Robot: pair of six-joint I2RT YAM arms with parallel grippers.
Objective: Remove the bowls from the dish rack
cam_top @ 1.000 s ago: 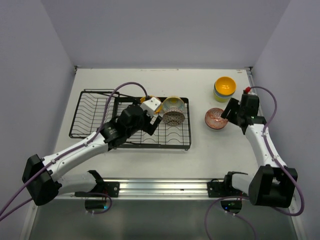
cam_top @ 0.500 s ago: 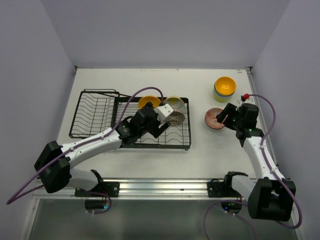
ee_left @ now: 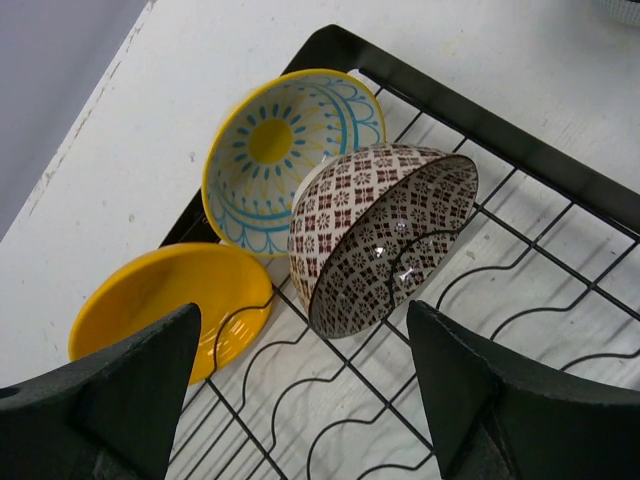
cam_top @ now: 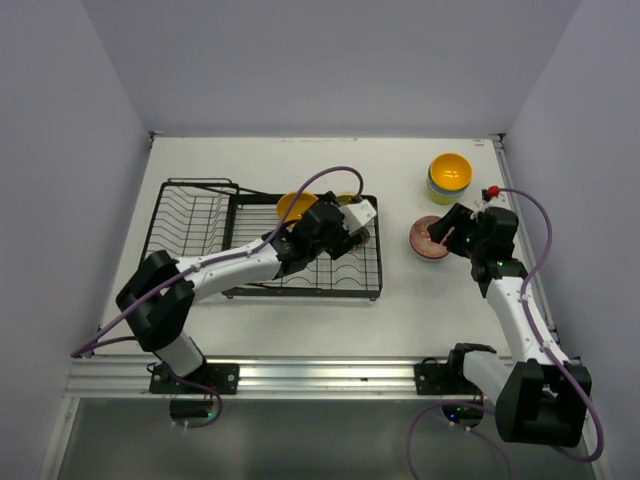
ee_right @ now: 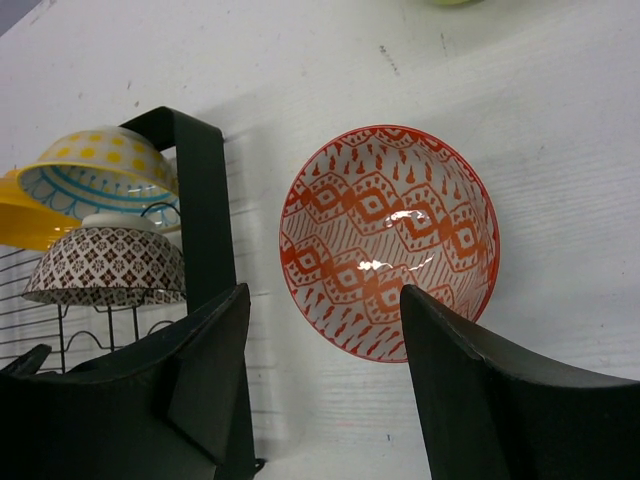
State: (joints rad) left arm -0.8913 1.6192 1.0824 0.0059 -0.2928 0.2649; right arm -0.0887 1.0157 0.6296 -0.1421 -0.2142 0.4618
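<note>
Since a second ago the left arm has pushed further along over the black wire dish rack [cam_top: 190, 230], so the left gripper [ee_left: 300, 330] now hangs above the far right corner of the flat grid section. The right arm has barely budged in the last half second. The left jaws are spread wide with nothing between them. Looking past them you get the brown-and-white checker-patterned bowl [ee_left: 380, 235], tipped on its side on the grid with its mouth facing the camera. Right behind it, and as far as I can tell touching, is the yellow bowl with a blue sunburst pattern inside [ee_left: 280, 150], also tilted and tucked into the rack's corner. The plain orange-yellow bowl [ee_left: 170, 300] sits just beside those two, propped at an angle on the wires at the rack's edge. So three bowls are still in the rack, all bunched at that end.

Over on the other side, the right gripper [ee_right: 322, 300] hovers above the red-orange diamond-patterned bowl [ee_right: 390, 240]. Its jaws are spread too, not touching the bowl. That bowl sits upright on the white table [cam_top: 330, 320], near the rack's right corner but apart from it. Further back on the table is a small stack of bowls [cam_top: 450, 175] with an orange-yellow one on top, well apart from the rack.
</note>
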